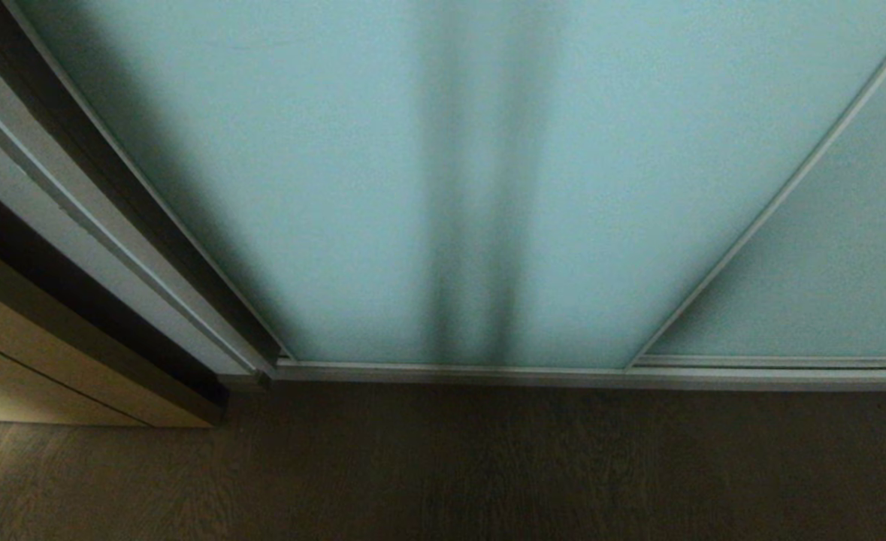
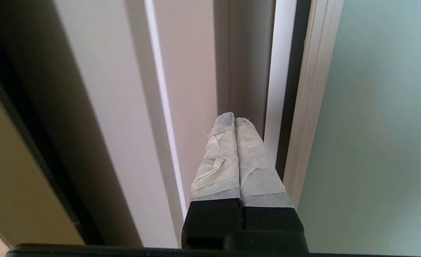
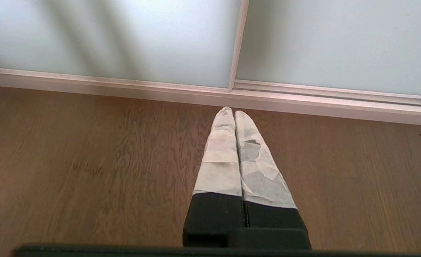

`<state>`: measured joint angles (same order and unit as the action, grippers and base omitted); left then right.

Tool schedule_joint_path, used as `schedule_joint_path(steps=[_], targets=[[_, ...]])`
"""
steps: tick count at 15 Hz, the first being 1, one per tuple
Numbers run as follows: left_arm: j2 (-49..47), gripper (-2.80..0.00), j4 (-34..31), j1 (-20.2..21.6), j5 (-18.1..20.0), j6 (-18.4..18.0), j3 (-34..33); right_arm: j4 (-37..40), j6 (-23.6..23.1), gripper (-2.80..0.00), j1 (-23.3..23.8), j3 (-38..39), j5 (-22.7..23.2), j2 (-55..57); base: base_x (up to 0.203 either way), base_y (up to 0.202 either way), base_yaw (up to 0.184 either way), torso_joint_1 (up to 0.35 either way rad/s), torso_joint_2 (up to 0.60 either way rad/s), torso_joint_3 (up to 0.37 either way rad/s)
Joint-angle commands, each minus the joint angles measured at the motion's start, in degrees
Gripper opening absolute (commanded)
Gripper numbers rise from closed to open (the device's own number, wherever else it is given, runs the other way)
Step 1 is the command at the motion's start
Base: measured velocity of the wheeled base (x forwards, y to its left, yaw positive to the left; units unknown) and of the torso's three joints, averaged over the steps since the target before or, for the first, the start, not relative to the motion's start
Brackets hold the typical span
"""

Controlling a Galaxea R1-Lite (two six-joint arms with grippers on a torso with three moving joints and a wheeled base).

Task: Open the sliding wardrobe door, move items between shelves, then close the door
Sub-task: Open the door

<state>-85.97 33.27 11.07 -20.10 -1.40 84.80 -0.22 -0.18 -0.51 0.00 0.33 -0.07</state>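
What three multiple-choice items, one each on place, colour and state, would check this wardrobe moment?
1. Where do the left pincer's tips sit?
A. In the channel beside the sliding wardrobe door's metal frame
B. Over bare floor
C. Inside a shelf

2. What colour is the door's glass?
A. Clear
B. Frosted pale blue-green
C. Black

3. How does the right pincer stand?
A. Wide open
B. Shut on a garment
C. Shut, holding nothing

Answers:
1 A: in the left wrist view the left pincer points into the groove next to the frame of the sliding wardrobe door.
2 B: the head view shows that tint across the panel.
3 C: the right pincer has its taped fingers pressed together above the wood-grain floor, nothing between them.
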Motion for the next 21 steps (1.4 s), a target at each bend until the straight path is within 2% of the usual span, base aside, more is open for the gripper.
schedule_joint_path(steps=[1, 5, 8, 13, 17, 21], targets=[[-2.5, -2.8, 0.1, 0.0, -0.1, 0.0, 2.2, 0.0, 0.0, -2.8, 0.0, 0.0, 0.0, -0.2, 0.0, 0.0, 0.0, 0.0, 0.0, 0.0], [-7.5, -2.8, -0.5, 0.1, -0.2, -0.4, 10.2, 0.0, -0.1, -2.8, 0.0, 0.0, 0.0, -0.2, 0.0, 0.0, 0.0, 0.0, 0.0, 0.0], [-9.2, -2.8, -0.7, 0.0, 3.5, -0.4, 11.2, 0.0, 0.0, -2.8, 0.0, 0.0, 0.0, -0.2, 0.0, 0.0, 0.0, 0.0, 0.0, 0.0], [-12.4, -2.8, -0.9, 0.0, 4.2, -0.4, 14.1, 0.0, -0.1, -2.8, 0.0, 0.0, 0.0, -0.2, 0.0, 0.0, 0.0, 0.0, 0.0, 0.0], [-14.8, -2.8, -5.9, 0.0, 5.0, -0.3, 22.1, 0.0, -0.1, -2.8, 0.0, 0.0, 0.0, -0.2, 0.0, 0.0, 0.0, 0.0, 0.0, 0.0], [-14.1, -2.8, -6.8, 0.0, 10.1, -0.2, 22.0, 0.0, 0.0, -2.8, 0.0, 0.0, 0.0, -0.2, 0.0, 0.0, 0.0, 0.0, 0.0, 0.0]])
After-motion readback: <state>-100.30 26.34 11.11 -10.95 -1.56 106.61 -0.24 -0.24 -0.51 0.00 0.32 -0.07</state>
